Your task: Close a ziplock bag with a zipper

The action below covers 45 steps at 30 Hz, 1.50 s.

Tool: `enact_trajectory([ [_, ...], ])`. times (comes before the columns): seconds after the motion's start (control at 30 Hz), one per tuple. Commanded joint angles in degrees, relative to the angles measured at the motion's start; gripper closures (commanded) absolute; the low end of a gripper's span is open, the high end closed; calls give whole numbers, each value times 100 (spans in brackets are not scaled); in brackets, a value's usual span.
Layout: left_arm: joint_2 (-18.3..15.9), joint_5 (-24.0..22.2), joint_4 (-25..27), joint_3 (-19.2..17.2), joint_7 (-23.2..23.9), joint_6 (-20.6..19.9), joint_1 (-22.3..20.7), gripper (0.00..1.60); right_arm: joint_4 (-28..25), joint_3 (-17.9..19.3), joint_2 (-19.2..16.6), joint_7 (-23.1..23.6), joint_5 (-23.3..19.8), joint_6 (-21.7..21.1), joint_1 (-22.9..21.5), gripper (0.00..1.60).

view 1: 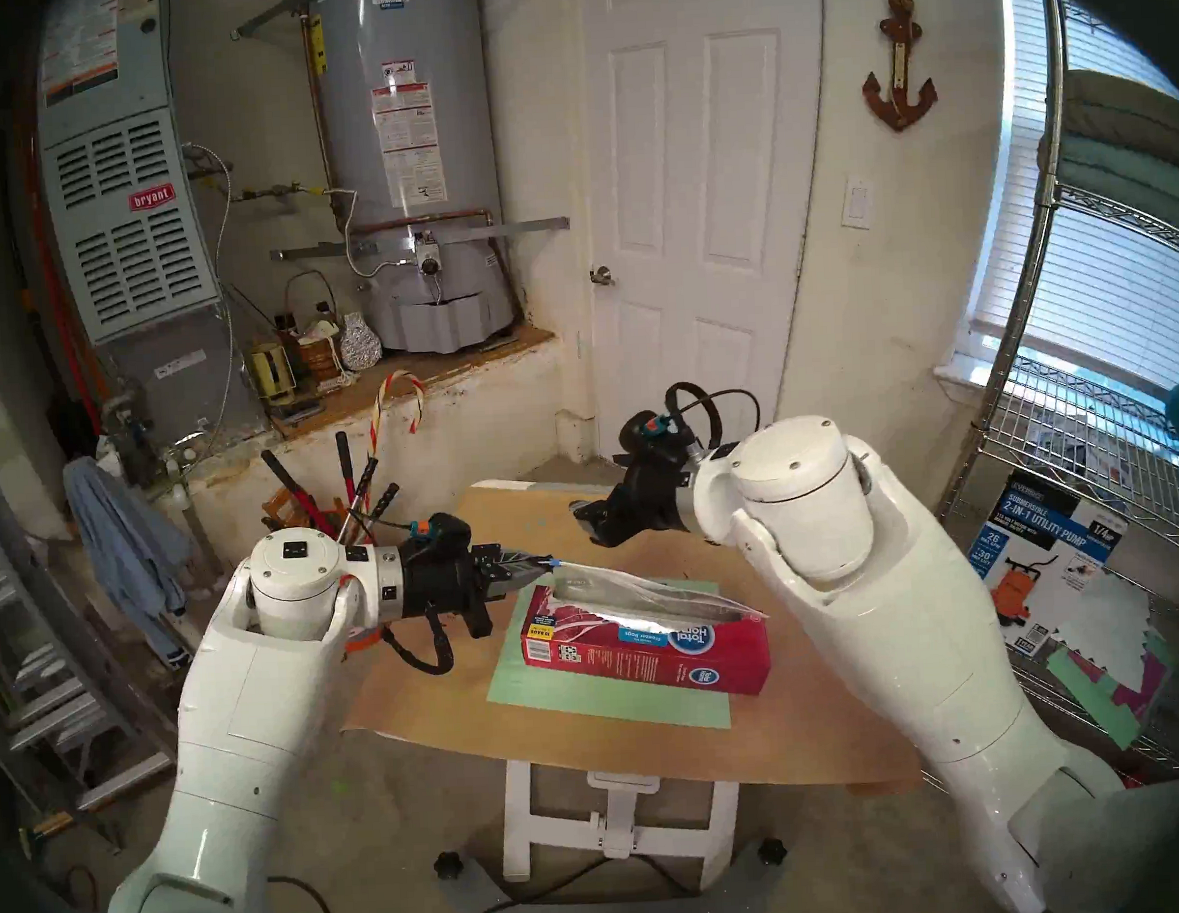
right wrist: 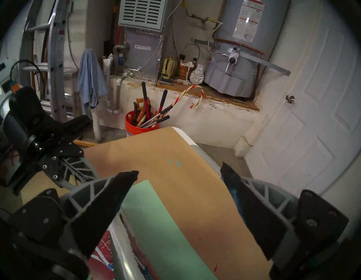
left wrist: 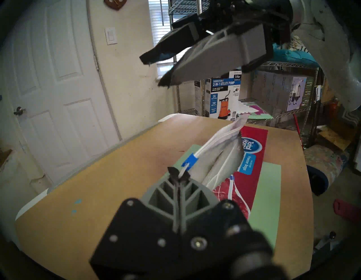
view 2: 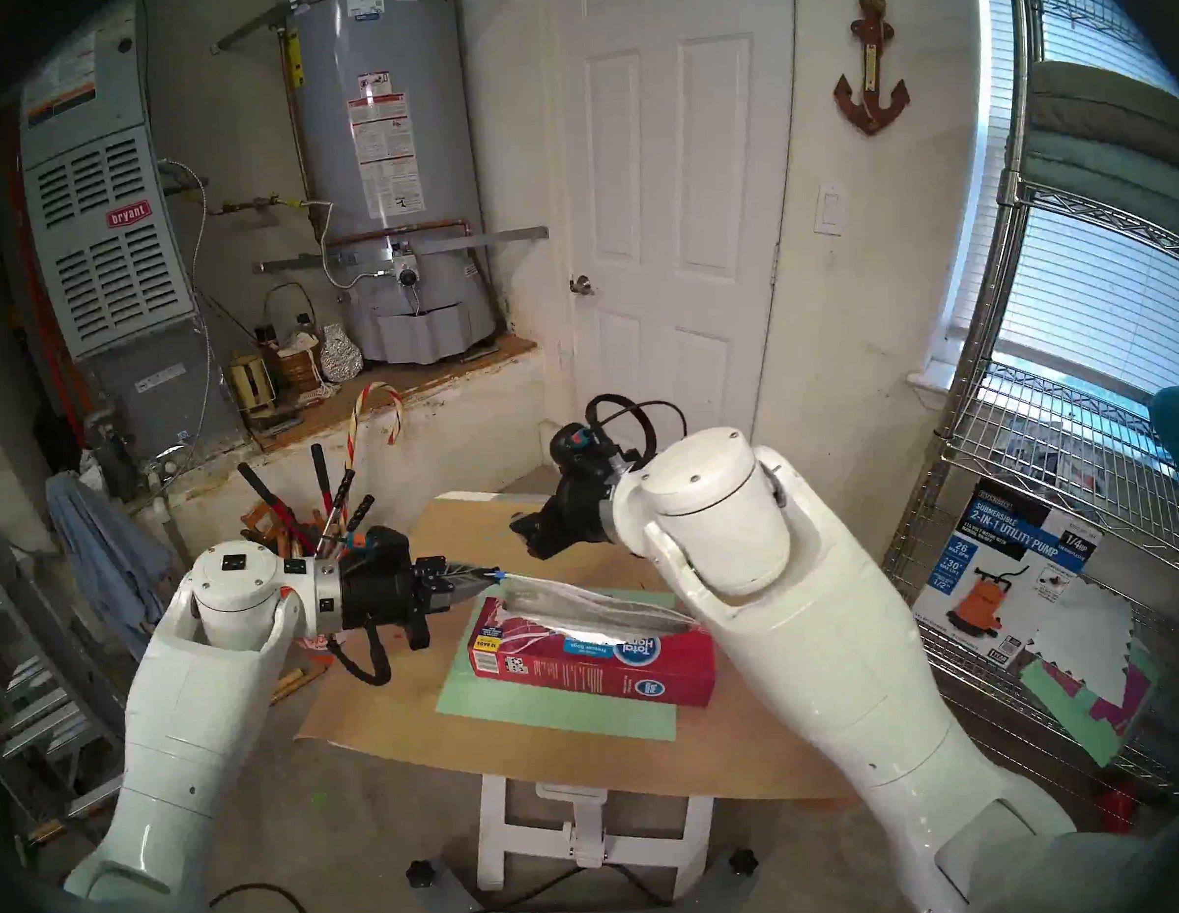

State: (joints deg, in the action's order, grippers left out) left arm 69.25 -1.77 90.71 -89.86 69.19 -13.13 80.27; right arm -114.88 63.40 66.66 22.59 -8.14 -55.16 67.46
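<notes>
Landmark: the red box [view 1: 644,637], lying on a green sheet [view 1: 606,700] on the brown table [view 1: 449,685].
Bag: the clear bag [view 1: 655,589] sticks up out of the box's top slot, its white strip edge stretched toward the left end of the box.
Left gripper [view 1: 541,562]: just off the box's left end, clenched on the tip of the bag's white strip.
Zipper [left wrist: 189,160]: the left wrist view shows the blue tab right beside the pinching tips, with the strip beyond it parted in two; from the head it is only a blue speck.
Right gripper [view 1: 584,519]: above the table behind the box, jaws spread, grasping nothing.
Right wrist view: shows the gap between its fingers [right wrist: 109,199] over bare table; the bag there is too close and blurred to make out.
</notes>
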Motion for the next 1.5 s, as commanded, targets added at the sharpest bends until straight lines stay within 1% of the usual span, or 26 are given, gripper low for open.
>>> enact_trajectory([
  [0.0,66,-48,-93,15,15,45,-258,160,-404,-126,-421,287,-60,16,104,0],
  [0.1,71,-38,-137,27,40,48,-300,160,-496,-221,-490,390,-54,16,156,0],
  [0.13,71,-33,-149,29,46,45,-310,160,-562,-290,-608,462,-18,86,173,0],
  [0.3,85,-15,-195,24,67,56,-340,160,-655,-401,-639,497,12,16,186,0],
  [0.33,89,-13,-197,21,71,53,-341,160,-698,-483,-726,521,72,205,212,0],
  [0.4,91,-9,-201,17,81,49,-343,160,-747,-563,-764,500,124,280,280,0],
  [0.43,92,-6,-203,14,86,48,-344,160,-770,-613,-810,484,180,421,319,0],
  [0.5,95,-3,-204,10,98,48,-346,160,-758,-694,-842,442,277,571,376,0],
  [0.53,97,-4,-200,8,107,50,-344,160,-779,-758,-897,442,383,803,394,0],
  [0.57,100,-4,-188,8,112,43,-342,160,-765,-776,-896,429,406,794,411,0],
  [0.67,111,-11,-163,11,146,35,-335,160,-680,-820,-876,393,487,1086,435,0],
  [0.73,121,-10,-137,10,159,25,-320,160,-604,-854,-833,372,521,1208,416,0],
  [0.97,137,-14,-63,-19,189,11,-257,160,-447,-967,-694,354,589,1225,306,0],
  [1.07,120,8,-16,-31,199,18,-216,160,-348,-1003,-627,424,550,1040,231,0],
  [1.2,107,-8,91,-69,230,-22,-143,160,-207,-1049,-582,395,601,1132,181,0],
  [1.47,128,7,130,-95,257,-64,-113,160,-139,-1057,-485,452,568,1057,86,0],
])
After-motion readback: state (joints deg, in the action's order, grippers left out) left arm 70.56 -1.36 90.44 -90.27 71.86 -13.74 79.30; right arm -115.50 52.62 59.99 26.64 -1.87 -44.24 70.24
